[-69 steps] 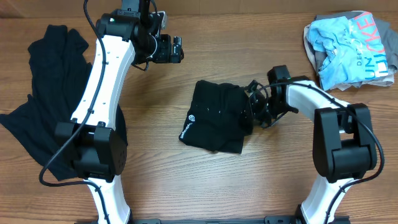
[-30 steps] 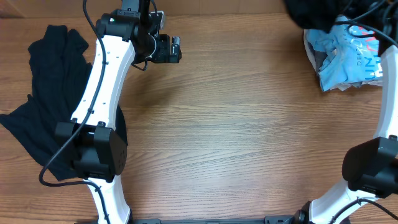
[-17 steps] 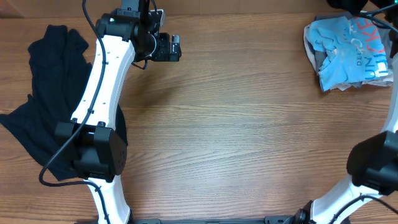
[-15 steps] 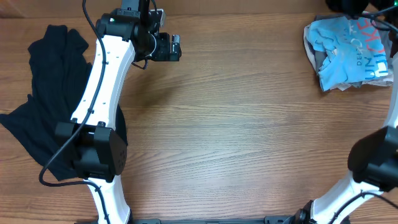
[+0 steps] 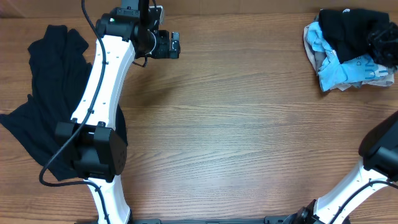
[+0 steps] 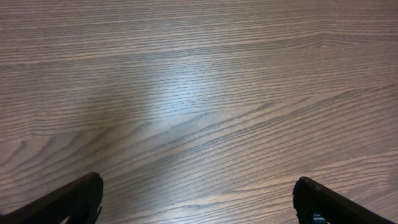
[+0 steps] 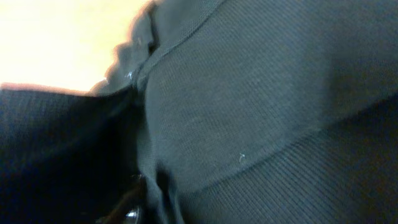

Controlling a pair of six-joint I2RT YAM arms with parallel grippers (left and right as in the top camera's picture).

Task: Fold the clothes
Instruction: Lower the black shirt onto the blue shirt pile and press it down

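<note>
A limp black garment (image 5: 46,93) lies spread along the table's left edge. My left gripper (image 5: 169,45) hovers open and empty over bare wood at the back left; its two fingertips stand wide apart in the left wrist view (image 6: 199,202). A folded black garment (image 5: 345,26) rests on top of the clothes pile at the back right. My right gripper (image 5: 380,42) is at that garment's right end, opening to release its fabric. Black fabric (image 7: 261,106) fills the right wrist view and hides the fingers.
The back-right pile holds a light blue shirt (image 5: 348,65) with print and a grey piece (image 5: 313,53) beneath it. The left arm's white links (image 5: 99,81) stretch over the left part of the wooden table (image 5: 236,137).
My right gripper carried the folded black garment from the table's middle up to the back right and lowered it onto the blue pile. The left arm barely moved.
</note>
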